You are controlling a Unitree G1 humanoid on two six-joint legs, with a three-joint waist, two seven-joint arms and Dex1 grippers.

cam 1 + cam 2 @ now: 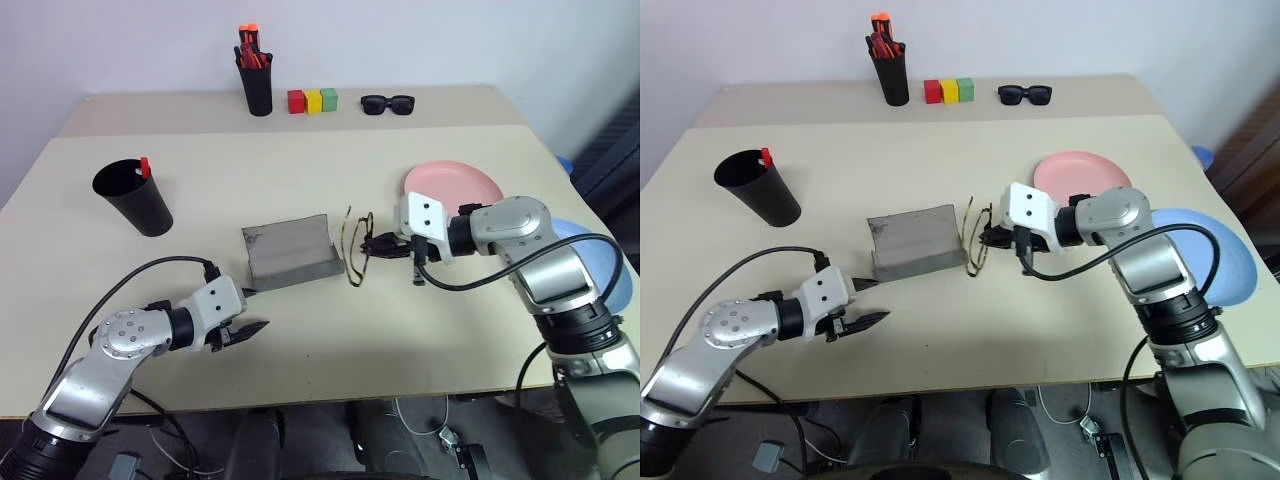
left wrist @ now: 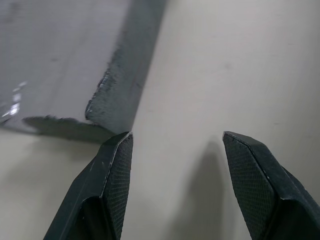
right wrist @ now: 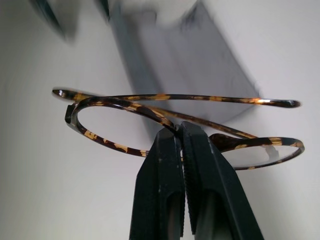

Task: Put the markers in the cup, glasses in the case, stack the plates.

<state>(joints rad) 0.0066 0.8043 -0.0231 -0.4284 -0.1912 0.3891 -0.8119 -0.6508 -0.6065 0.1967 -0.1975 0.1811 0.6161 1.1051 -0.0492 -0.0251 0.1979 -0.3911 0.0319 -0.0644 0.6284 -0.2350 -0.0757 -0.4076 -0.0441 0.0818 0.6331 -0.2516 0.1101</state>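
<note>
My right gripper [image 3: 182, 131] pinched tight on glasses [image 1: 358, 246] at the bridge, just beside open case [image 1: 291, 251] mid-table; left gripper [image 2: 175, 145] agape, empty; red marker [image 1: 144, 167] in cup [image 1: 133, 197] already; glasses uncased, pink plate [image 1: 452, 183] & blue plate [image 1: 1213, 255] unstacked by right edge.

My head's two eyes look down over the table [image 1: 300, 330]; my wrist cameras sit close, both facing the grey case [image 2: 55, 55] between my arms.

The right gripper [image 3: 181, 135] is pinched closed, its arm bent inward and raised above the table. The left gripper [image 1: 252, 330] is held low, fingers parted.
</note>
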